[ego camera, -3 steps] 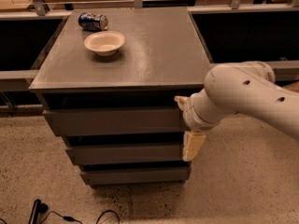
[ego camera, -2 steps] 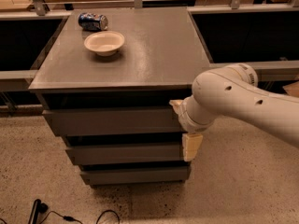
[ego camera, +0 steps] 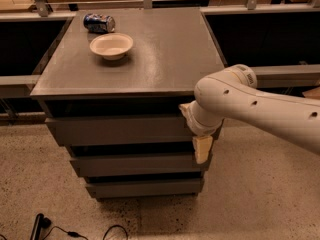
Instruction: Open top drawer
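The top drawer [ego camera: 120,130] is the widest of three grey-brown flat fronts under the cabinet's top. It looks closed, with a dark gap above its panel. My gripper [ego camera: 197,136] is at the right end of this drawer front, just below the top's front right corner. My white arm reaches in from the right and covers most of the gripper. Cream parts of the gripper show against the drawer's right end and hang down to the middle drawer [ego camera: 135,164].
On the grey cabinet top [ego camera: 165,59] stand a cream bowl [ego camera: 111,45] and a blue can [ego camera: 99,22] lying on its side at the back left. The bottom drawer [ego camera: 145,187] is below. Dark recesses flank the cabinet. A black cable [ego camera: 75,232] lies on the speckled floor.
My arm and gripper have moved left, closer to the right end of the top drawer front. The drawers, bowl and can have not moved.
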